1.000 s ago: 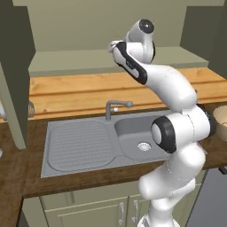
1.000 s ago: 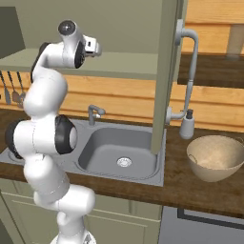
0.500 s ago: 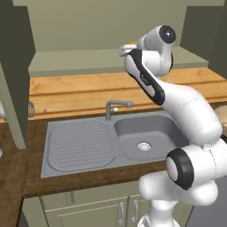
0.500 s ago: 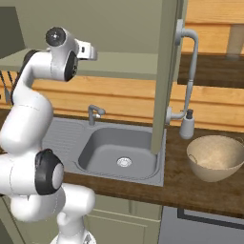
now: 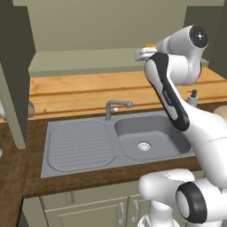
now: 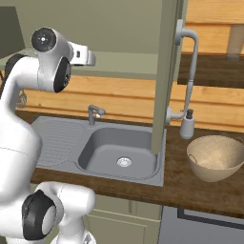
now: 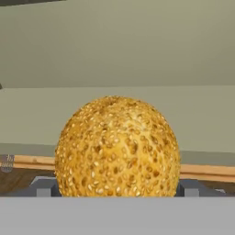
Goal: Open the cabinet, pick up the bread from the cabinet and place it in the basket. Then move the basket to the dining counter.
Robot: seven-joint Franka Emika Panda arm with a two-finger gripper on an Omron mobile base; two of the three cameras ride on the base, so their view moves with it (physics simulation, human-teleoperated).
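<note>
The cabinet stands open, with its sage-green shelf [image 5: 88, 60] bare and one door [image 6: 167, 71] swung out over the sink. My gripper [image 7: 117, 190] is shut on the bread [image 7: 117, 147], a round golden seeded bun that looms large between the two fingertips [image 7: 43, 188]. From the left base the hand [image 5: 142, 53] hangs at shelf height, with a sliver of bread [image 5: 149, 45] above it. The right base view shows the gripper [image 6: 88, 58] in front of the shelf. The beige basket [image 6: 214, 157] sits on the dark counter right of the sink, well below and right of the hand.
Below the hand lies a grey sink [image 5: 146, 137] with a drainboard and a small tap [image 5: 116, 106]. A tall door handle [image 6: 188, 71] and a soap bottle [image 6: 187, 126] stand between door and basket. The other open door [image 5: 13, 88] hangs at the left. A dark-brown slab [image 6: 209, 71] lies behind.
The arm has swung to the right and its upper joints have sunk, carrying the bread along in front of the cabinet shelf. The basket has stayed put.
</note>
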